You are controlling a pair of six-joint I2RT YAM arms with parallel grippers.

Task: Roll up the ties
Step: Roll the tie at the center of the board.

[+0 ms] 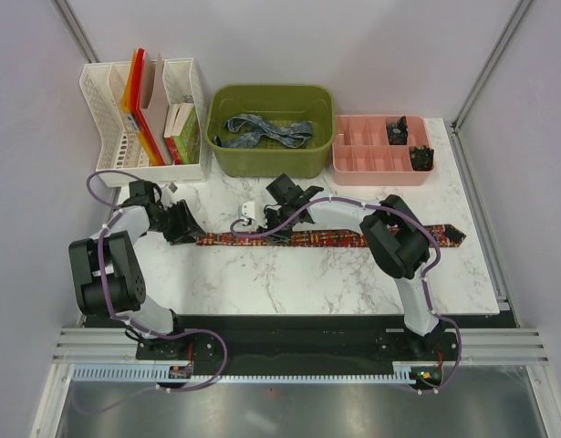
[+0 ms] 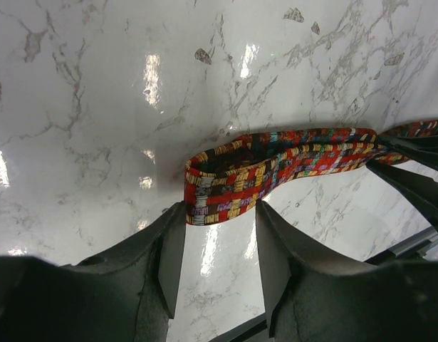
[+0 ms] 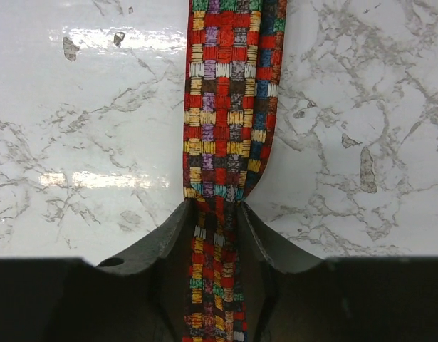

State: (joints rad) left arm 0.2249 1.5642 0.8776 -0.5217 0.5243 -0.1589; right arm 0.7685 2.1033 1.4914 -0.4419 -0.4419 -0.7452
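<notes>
Starting at the near edge, the marble desk (image 1: 289, 283) carries nothing between the arm bases and the red tie (image 1: 339, 239).

Red tie: lies flat across the middle of the desk, running left to right, with its pointed end at the right. It is woven in small red, orange, yellow and dark blocks. From above, the right arm (image 1: 399, 242) crosses over it and hides a short stretch.

Left claw (image 1: 187, 224): sits at the tie's left end. In the left wrist view that end (image 2: 275, 160) is folded back on itself into a low loop. The jaws stand apart, with the fold lodged at the fingertips (image 2: 172, 235).

Right claw (image 1: 278, 219): is on the tie further right, with its jaws clamped on the fabric. In the right wrist view the tie (image 3: 226, 107) bunches narrow where it enters the fingers (image 3: 179, 228).

Far row, well apart from the red tie:
- Left: white rack (image 1: 98, 100) holding upright books (image 1: 180, 128).
- Middle: green bin (image 1: 227, 155) with the blue-grey tie (image 1: 262, 132) lying crumpled inside.
- Right: pink tray (image 1: 353, 169) with dark items (image 1: 396, 130) in its right compartments; these are too small to identify.
</notes>
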